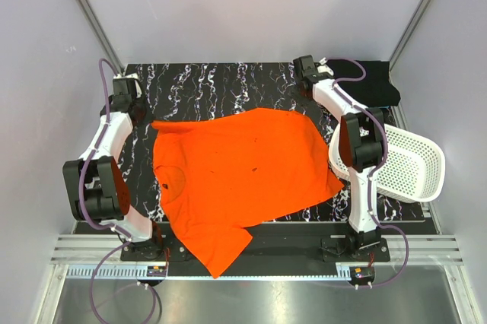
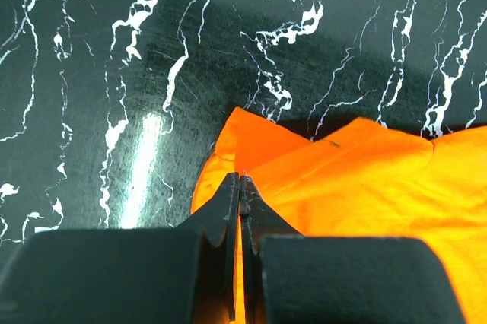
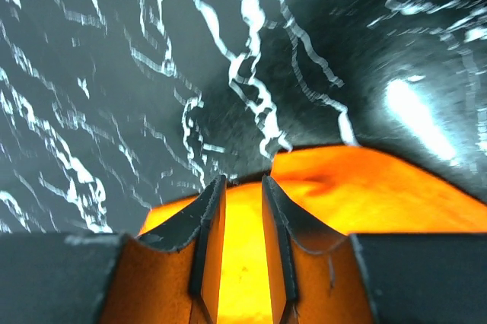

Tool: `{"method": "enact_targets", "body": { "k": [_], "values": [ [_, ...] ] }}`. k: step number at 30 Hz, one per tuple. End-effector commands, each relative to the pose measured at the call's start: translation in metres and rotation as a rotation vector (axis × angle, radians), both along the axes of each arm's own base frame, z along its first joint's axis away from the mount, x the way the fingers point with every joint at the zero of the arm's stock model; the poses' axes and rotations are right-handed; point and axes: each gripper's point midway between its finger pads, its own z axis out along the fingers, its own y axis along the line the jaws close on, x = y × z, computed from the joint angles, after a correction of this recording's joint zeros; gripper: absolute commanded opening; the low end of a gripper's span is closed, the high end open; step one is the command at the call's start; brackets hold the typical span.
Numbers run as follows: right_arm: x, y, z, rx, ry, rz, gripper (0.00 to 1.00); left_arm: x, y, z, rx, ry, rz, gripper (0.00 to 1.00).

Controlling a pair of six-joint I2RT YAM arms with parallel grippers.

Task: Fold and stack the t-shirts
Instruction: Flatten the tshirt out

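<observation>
The orange t-shirt [image 1: 243, 176] lies spread out on the black marbled table [image 1: 213, 84], with one sleeve hanging over the near edge. My left gripper [image 1: 135, 107] is at the shirt's far left corner. In the left wrist view its jaws [image 2: 240, 179] are pressed together on the orange fabric [image 2: 358, 179] at that corner. My right gripper [image 1: 307, 81] hovers at the shirt's far right corner. Its jaws [image 3: 243, 181] stand a little apart, and the orange cloth [image 3: 365, 187] lies loose below them. The black t-shirt [image 1: 373, 81] rests folded at the far right corner.
A white perforated basket [image 1: 415, 164] stands upright at the table's right edge, beside the right arm's elbow [image 1: 358, 141]. Grey walls close in the table on the far, left and right sides.
</observation>
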Motion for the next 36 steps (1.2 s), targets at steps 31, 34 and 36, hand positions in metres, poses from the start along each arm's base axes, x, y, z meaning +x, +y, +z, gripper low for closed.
{"method": "enact_targets", "body": {
  "k": [31, 34, 36],
  "values": [
    [-0.058, 0.019, 0.05, 0.0, 0.05, 0.297, 0.36, -0.15, -0.163, 0.027, -0.427, -0.106, -0.35, 0.0],
    [-0.041, 0.026, 0.034, 0.006, 0.082, 0.304, 0.35, -0.156, -0.166, 0.015, -0.432, -0.075, -0.348, 0.0],
    [-0.029, 0.031, 0.023, 0.002, 0.089, 0.318, 0.35, -0.157, -0.167, 0.013, -0.428, -0.077, -0.349, 0.0]
  ]
}}
